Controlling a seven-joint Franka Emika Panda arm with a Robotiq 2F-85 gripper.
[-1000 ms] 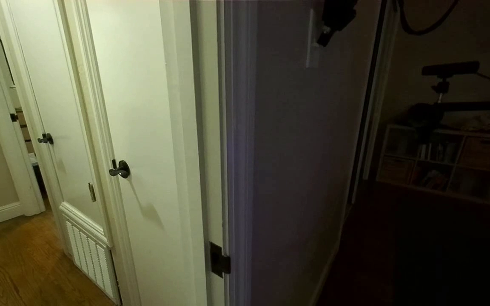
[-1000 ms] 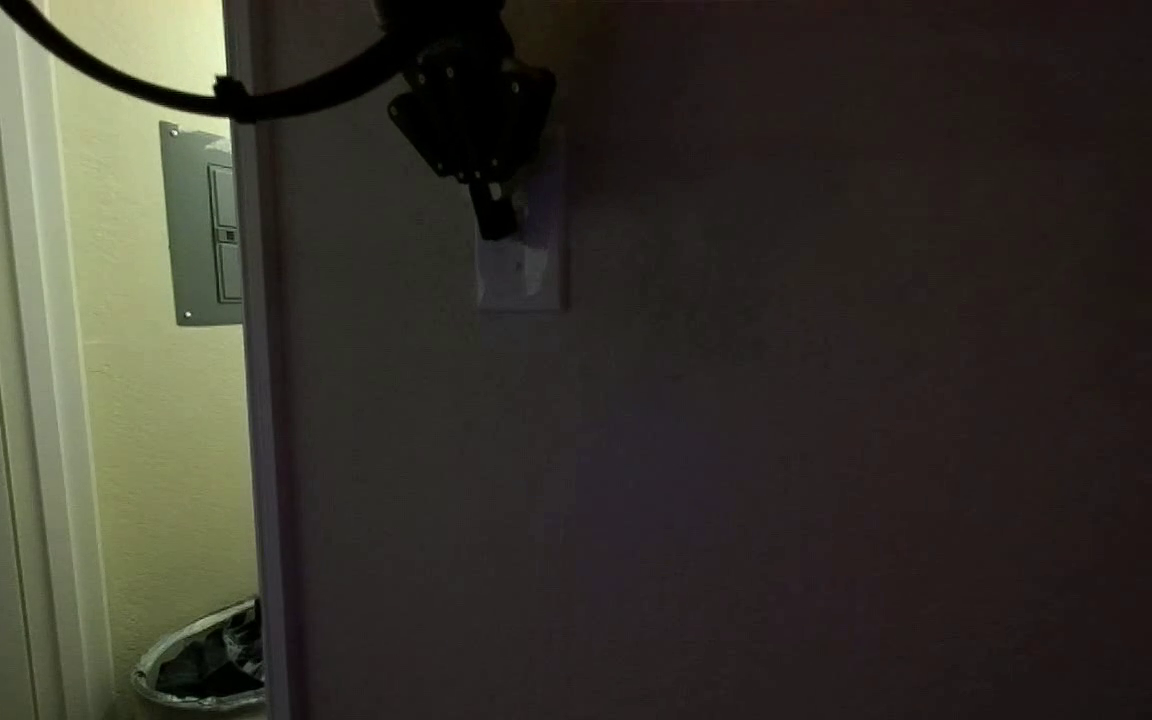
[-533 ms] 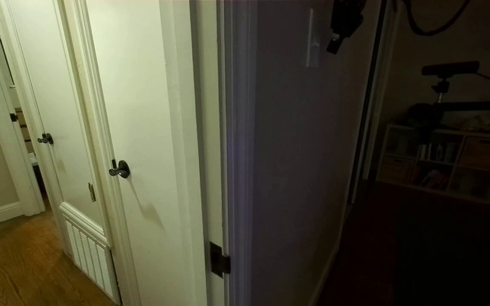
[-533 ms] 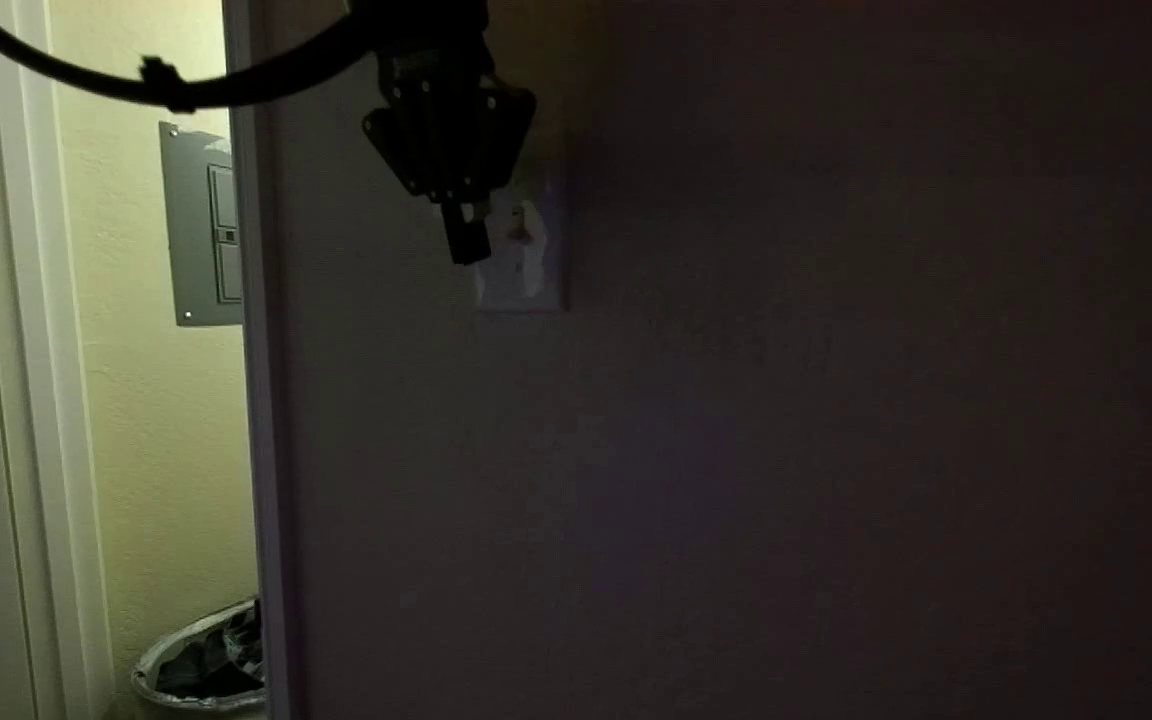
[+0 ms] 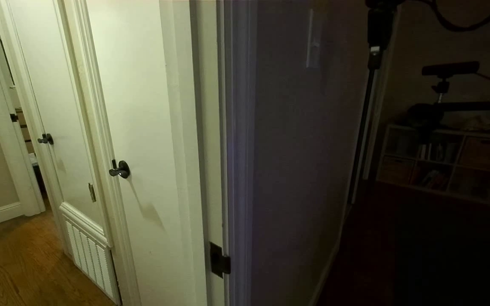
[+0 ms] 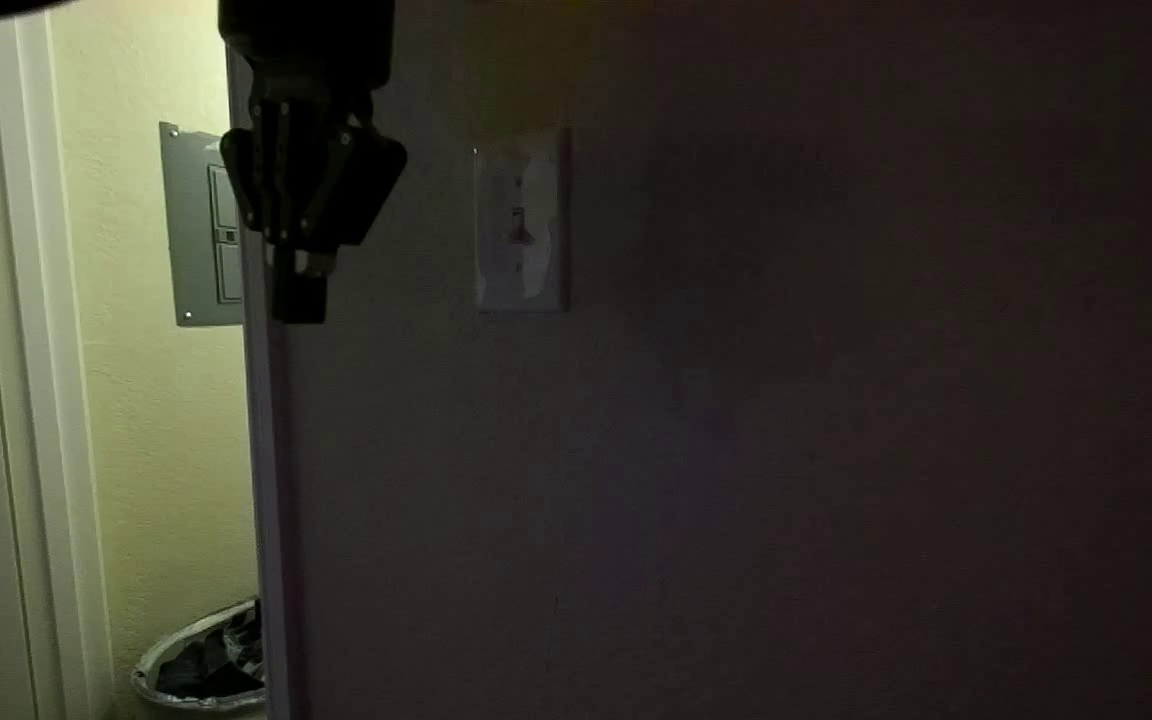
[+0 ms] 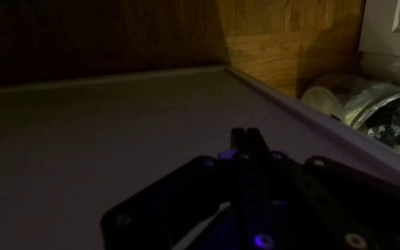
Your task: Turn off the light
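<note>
No lamp shows; the room side of the wall is dark. The light's switch is a white upright plate on the dark wall, in both exterior views (image 5: 313, 40) (image 6: 496, 285). Its small toggle (image 6: 521, 232) appears tilted down. My black gripper (image 6: 299, 305) hangs fingers down, apart from the plate, to its left in that exterior view. It also shows off the wall in an exterior view (image 5: 374, 63). In the wrist view the gripper (image 7: 246, 133) is shut, its fingertips together with nothing seen between them. The plate does not show in the wrist view.
White doors (image 5: 134, 106) with black handles (image 5: 120, 169) stand in a lit hallway. A door frame (image 6: 271, 480) edges the wall. A grey panel (image 6: 198, 230) and a bin (image 6: 141, 685) lie beyond it. A camera on a stand (image 5: 450, 69) and a cube shelf (image 5: 453, 163) stand in the dark room.
My gripper has moved away from the switch plate, off the wall, and lower in both exterior views. The plate it partly covered now shows whole. The room stays dark.
</note>
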